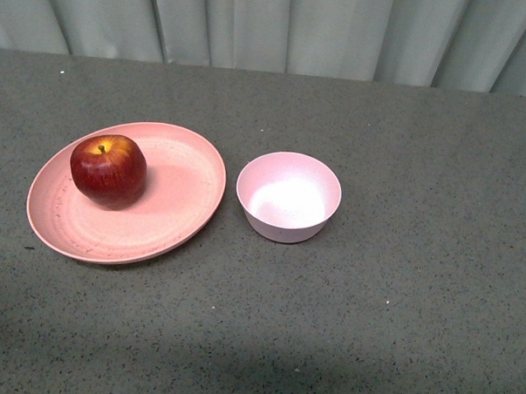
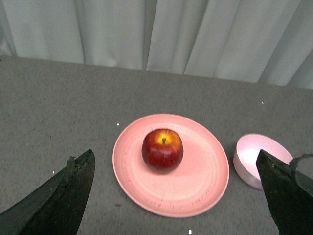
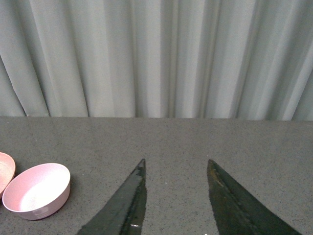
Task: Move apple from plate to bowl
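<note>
A glossy dark-red apple (image 1: 108,169) with a yellow patch at its stem sits upright on the left part of the wide salmon-pink plate (image 1: 180,202). Just right of the plate stands the small pale pink bowl (image 1: 288,196), with nothing in it. Neither arm shows in the front view. In the left wrist view the apple (image 2: 162,148) lies on the plate (image 2: 195,181) ahead of my left gripper (image 2: 173,156), whose black fingers (image 2: 68,196) are spread wide and hold nothing; the bowl (image 2: 252,159) is partly behind one finger. My right gripper (image 3: 176,166) hangs open over bare table, the bowl (image 3: 36,191) off to one side.
The grey speckled table (image 1: 397,325) runs back to a pale pleated curtain (image 1: 279,28) along its far edge. Open tabletop lies in front of and to the right of the bowl.
</note>
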Available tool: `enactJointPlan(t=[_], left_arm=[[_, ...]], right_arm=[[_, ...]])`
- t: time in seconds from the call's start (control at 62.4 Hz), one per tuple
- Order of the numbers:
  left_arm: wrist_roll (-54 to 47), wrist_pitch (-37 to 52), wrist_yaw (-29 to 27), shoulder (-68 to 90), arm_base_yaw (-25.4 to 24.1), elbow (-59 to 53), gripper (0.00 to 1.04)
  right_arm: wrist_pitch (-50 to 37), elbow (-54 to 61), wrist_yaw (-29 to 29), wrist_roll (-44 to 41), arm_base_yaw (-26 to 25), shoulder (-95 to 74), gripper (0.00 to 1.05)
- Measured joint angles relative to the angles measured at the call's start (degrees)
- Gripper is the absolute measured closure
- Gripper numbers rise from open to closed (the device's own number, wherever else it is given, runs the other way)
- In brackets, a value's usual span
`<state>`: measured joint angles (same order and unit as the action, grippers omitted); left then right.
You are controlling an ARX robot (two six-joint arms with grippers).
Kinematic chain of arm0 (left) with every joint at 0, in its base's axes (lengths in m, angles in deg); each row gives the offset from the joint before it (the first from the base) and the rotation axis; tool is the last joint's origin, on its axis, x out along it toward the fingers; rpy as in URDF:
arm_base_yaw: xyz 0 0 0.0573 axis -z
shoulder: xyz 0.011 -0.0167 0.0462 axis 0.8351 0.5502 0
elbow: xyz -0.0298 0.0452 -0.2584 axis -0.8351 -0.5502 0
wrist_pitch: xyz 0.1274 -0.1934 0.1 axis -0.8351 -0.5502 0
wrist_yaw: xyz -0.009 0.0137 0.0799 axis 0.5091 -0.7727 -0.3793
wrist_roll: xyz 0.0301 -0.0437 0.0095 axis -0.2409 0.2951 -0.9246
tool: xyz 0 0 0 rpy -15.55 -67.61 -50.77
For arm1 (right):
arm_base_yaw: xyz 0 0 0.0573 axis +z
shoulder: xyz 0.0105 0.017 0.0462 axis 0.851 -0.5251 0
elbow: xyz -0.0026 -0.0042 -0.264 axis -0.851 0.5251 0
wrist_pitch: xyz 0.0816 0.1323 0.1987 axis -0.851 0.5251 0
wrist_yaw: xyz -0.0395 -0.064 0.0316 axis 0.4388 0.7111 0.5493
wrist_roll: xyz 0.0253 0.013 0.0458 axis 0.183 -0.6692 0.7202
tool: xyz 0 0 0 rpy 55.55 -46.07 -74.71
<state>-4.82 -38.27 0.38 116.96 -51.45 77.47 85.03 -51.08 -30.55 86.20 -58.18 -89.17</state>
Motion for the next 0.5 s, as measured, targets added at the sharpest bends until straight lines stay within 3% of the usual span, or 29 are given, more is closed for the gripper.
enactJointPlan(t=[0.128,0.24,0.496], left_arm=[[0.59,12.2,1.9,22.45,0.13,7.65,0.07],[1.05,13.22,4.5,37.42,0.87,14.08,0.07],[0.5,9.01,6.62,55.58,1.75,26.03,0.07]], right_arm=[[0.0,0.0,0.0,0.0,0.0,0.0,0.29],[0.0,0.0,0.0,0.0,0.0,0.0,0.1],[0.0,0.0,0.02,0.04,0.0,0.0,0.09]])
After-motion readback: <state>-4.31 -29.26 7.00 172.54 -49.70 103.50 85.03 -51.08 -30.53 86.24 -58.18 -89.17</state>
